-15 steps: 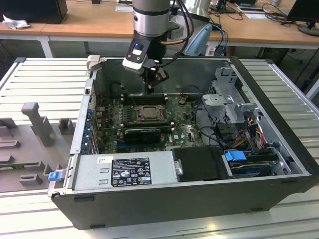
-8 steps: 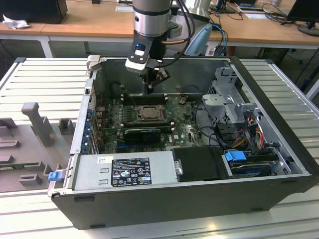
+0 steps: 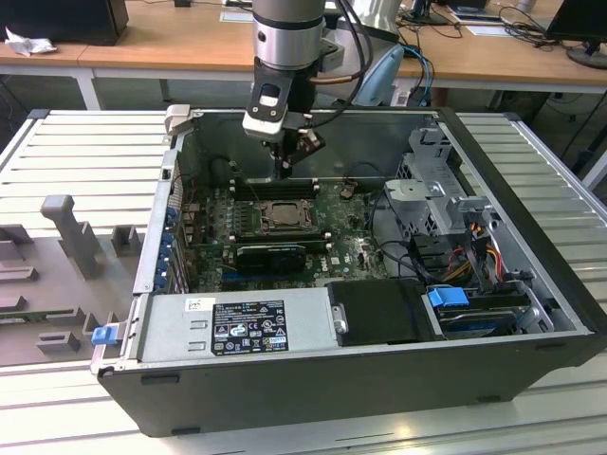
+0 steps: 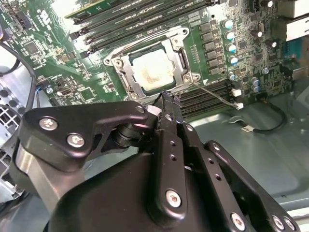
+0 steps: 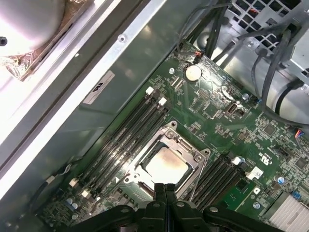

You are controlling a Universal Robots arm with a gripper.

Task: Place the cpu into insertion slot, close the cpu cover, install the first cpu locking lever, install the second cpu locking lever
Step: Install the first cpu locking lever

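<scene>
Slatted metal bench [image 3: 95,142] is carrying an open computer case [image 3: 379,370], and inside it the cpu [image 4: 153,69] is sitting in the insertion slot [image 3: 283,214] with the cpu cover [image 4: 126,72] lying flat around it. The jaws of the arm [image 3: 285,38] are hovering just beside the insertion slot, pressed together and gripping nothing, while a thin wire lever [image 4: 215,94] appears to be sticking out loose from the slot's edge.
</scene>
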